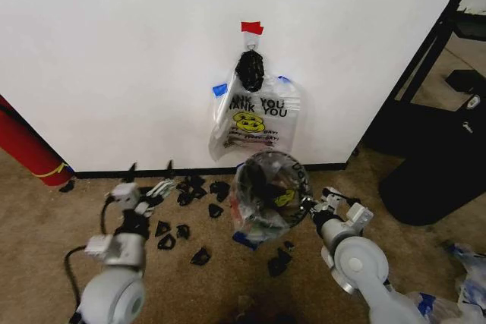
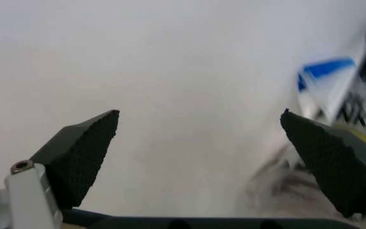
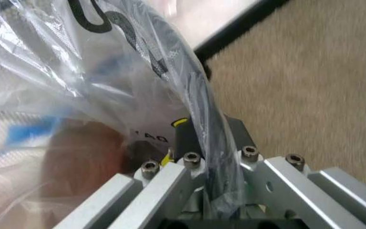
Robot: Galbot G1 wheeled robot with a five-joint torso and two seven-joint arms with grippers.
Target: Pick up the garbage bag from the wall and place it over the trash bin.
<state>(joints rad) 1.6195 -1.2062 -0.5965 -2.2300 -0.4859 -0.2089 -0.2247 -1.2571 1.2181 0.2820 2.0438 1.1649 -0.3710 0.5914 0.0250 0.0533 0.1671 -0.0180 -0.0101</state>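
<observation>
While the left pincer [image 2: 199,162] hangs spread near the wall [image 1: 114,51], the right pincer [image 3: 202,191] pinches the bagged trash bin [image 1: 271,187] rim.

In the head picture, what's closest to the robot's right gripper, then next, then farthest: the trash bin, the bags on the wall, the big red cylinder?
1. Trash bin, at the right gripper.
2. Bags on the wall, above the bin.
3. Red cylinder, far left.
</observation>
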